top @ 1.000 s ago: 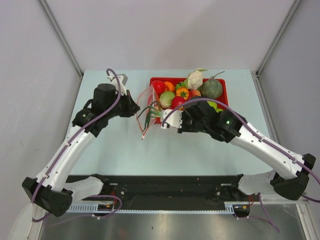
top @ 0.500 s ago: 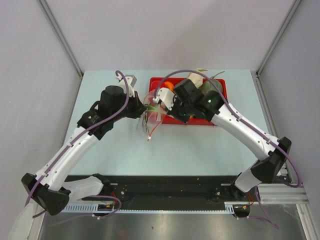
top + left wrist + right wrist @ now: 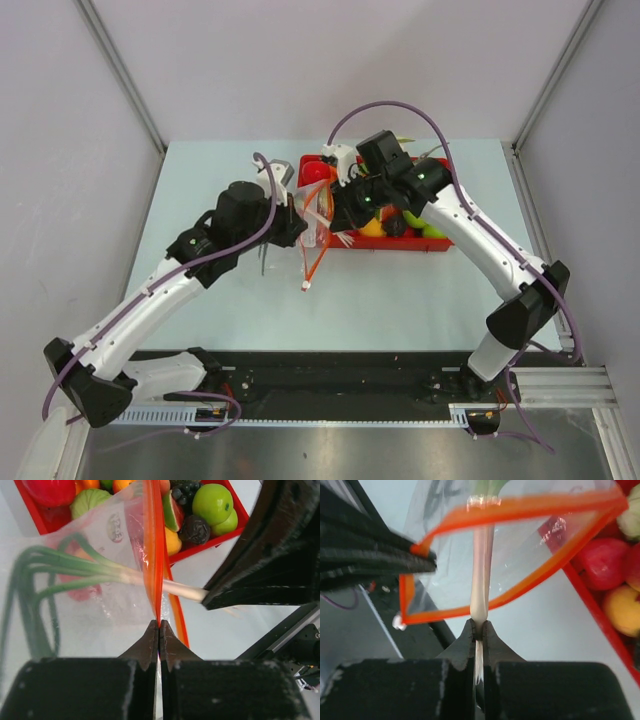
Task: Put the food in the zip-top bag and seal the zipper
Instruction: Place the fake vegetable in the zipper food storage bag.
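- The left gripper [image 3: 159, 630] is pinched tight on the zip-top bag's [image 3: 107, 600] orange zipper [image 3: 152, 555], which rises toward 12 o'clock.
- The right gripper [image 3: 479, 628] is clamped on the spring onion's [image 3: 481, 570] white stalk. The bag mouth is at 12 o'clock, with the green leaves inside.

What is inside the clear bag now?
The green leaves of a spring onion lie inside the bag; its white stalk sticks out through the open mouth, pinched by the right end effector. Whether the reddish blur seen through the plastic is inside or behind, I cannot tell.
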Action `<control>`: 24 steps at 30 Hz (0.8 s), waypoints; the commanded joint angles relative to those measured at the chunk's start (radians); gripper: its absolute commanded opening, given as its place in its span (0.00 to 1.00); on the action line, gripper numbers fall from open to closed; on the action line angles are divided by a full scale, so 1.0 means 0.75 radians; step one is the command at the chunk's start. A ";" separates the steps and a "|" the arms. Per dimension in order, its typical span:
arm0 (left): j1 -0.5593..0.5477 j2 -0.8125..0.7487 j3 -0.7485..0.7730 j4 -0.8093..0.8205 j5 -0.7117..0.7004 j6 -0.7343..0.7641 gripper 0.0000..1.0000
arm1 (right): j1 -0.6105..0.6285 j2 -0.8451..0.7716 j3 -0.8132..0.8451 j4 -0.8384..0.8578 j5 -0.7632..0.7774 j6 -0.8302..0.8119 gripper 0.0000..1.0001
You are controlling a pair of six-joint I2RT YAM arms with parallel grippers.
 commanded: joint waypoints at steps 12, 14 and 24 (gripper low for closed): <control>0.114 -0.142 -0.094 0.306 0.430 -0.404 0.00 | 0.029 -0.083 -0.265 0.606 0.117 0.713 0.00; 0.175 -0.132 -0.107 0.328 0.489 -0.480 0.01 | 0.031 -0.169 -0.356 0.778 0.117 0.748 0.00; 0.255 -0.165 -0.193 0.470 0.618 -0.828 0.00 | 0.201 -0.163 -0.428 0.773 0.146 0.530 0.05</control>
